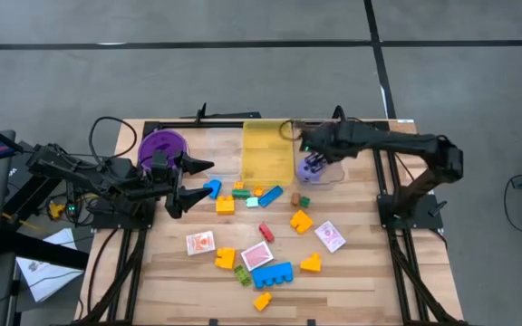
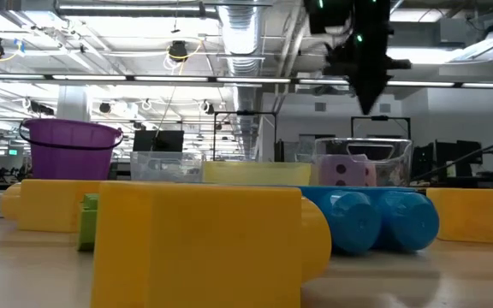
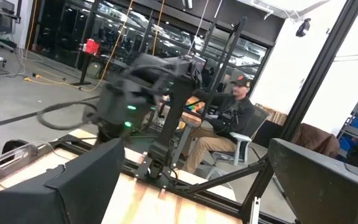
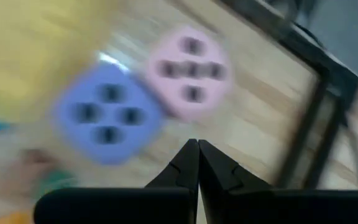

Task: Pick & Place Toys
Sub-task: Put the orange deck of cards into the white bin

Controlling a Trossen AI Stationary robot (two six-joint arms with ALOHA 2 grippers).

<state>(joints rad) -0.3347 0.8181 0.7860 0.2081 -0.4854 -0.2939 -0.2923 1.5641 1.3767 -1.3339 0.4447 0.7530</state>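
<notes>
The tabletop point(image 1: 352, 272) carries scattered blocks point(image 1: 273, 274) and cards point(image 1: 200, 243). Left end effector point(image 1: 191, 184), fingers apart, hovers beside the bowl point(image 1: 162, 145). Right end effector point(image 1: 303, 143), fingers together, hangs over the clear bin point(image 1: 329, 172) holding 2 dice point(image 4: 107, 112).

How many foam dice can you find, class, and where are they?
2: the purple die and the pink die sit side by side in the clear bin, below the right claw. Others may be hidden.
</notes>
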